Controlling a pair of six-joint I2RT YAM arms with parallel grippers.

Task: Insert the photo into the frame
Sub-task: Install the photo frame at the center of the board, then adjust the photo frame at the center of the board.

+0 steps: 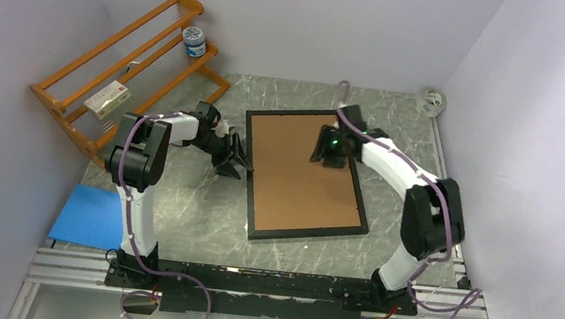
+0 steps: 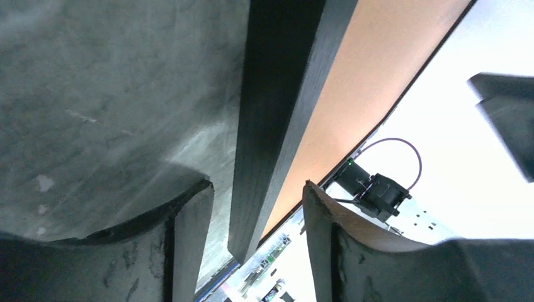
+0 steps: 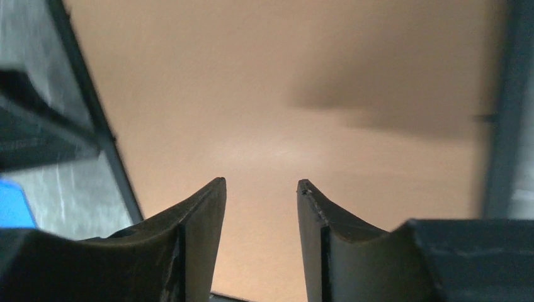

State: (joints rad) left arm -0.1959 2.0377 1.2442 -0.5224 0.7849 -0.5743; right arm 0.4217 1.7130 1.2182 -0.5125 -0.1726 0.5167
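Both claws open at the frame (image 1: 308,232), which lies flat on the surface (image 1: 177,212) with a brown backing board (image 1: 306,174) filling it.

The left claw (image 1: 233,158) sits at the frame's left rail, toward its far end. In the left wrist view its fingers (image 2: 195,220) stand apart on either side of that black rail (image 2: 271,94), with a gap showing on both sides. The right claw (image 1: 327,150) hangs inside the frame, over the board's far right part, its fingers (image 3: 204,207) spread with only bare board (image 3: 283,94) between them. Whether the photo lies under the board cannot be told. An orange rack (image 1: 125,69) stands beyond the frame's far left corner, and a blue sheet (image 1: 90,216) lies well left of its near edge.
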